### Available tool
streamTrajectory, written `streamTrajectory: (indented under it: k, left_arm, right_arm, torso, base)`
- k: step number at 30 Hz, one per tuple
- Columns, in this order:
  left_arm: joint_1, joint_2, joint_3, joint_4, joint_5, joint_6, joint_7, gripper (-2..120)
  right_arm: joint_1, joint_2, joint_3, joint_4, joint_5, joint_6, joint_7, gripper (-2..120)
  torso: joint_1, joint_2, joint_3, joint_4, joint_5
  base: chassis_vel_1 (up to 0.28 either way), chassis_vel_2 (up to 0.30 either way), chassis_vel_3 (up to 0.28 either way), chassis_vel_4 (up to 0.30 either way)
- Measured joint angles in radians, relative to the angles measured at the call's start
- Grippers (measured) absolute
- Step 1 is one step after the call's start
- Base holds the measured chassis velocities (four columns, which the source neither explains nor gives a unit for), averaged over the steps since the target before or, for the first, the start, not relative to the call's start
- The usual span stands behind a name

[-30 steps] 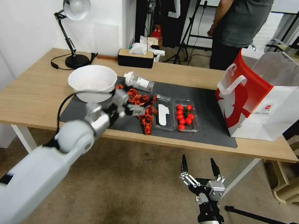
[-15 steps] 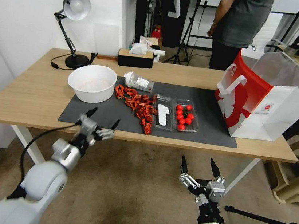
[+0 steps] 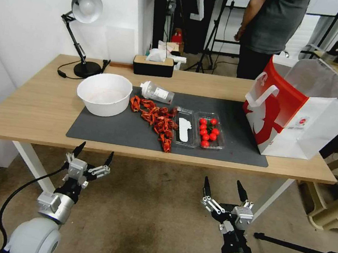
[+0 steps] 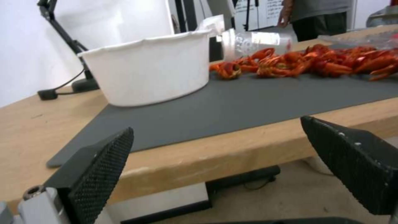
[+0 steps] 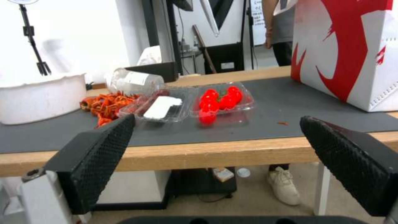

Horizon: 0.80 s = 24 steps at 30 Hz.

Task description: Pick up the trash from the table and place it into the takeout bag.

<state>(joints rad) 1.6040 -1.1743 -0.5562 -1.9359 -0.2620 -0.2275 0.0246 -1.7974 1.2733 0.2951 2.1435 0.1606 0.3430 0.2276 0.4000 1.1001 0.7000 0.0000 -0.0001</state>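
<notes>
The trash lies on the dark grey mat [image 3: 236, 123] of the table [image 3: 26, 107]: a white bowl [image 3: 104, 93], a clear plastic bottle [image 3: 157, 92] on its side, a heap of red crayfish shells [image 3: 158, 120] and an open clear clamshell tray [image 3: 199, 129] holding cherry tomatoes [image 3: 207, 131]. None of it has shifted. The takeout bag [image 3: 300, 110] stands open at the mat's right end (mouth up, silvery lining showing). A second ago the left gripper [image 3: 92, 157] reached over the mat beside the bowl; now it hangs just in front of the table's front edge, jaws spread and empty. The right gripper [image 3: 225, 188] waits in front of the table, jaws likewise apart and empty. Behind stand a desk lamp [image 3: 82, 11] and a tissue box [image 3: 153, 64].
</notes>
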Motion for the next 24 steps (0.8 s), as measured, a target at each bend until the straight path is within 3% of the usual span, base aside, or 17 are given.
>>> streamTrajectory:
  k: [24]
  left_arm:
    - [-0.025, 0.028, 0.002, 0.032, -0.043, 0.0, 0.004, 100]
  right_arm:
    - [0.0, 0.013, 0.0, 0.0, 0.0, 0.003, 0.003, 100]
  torso:
    - [0.0, 0.0, 0.0, 0.0003, 0.0001]
  base:
    - [0.0, 0.0, 0.0, 0.0]
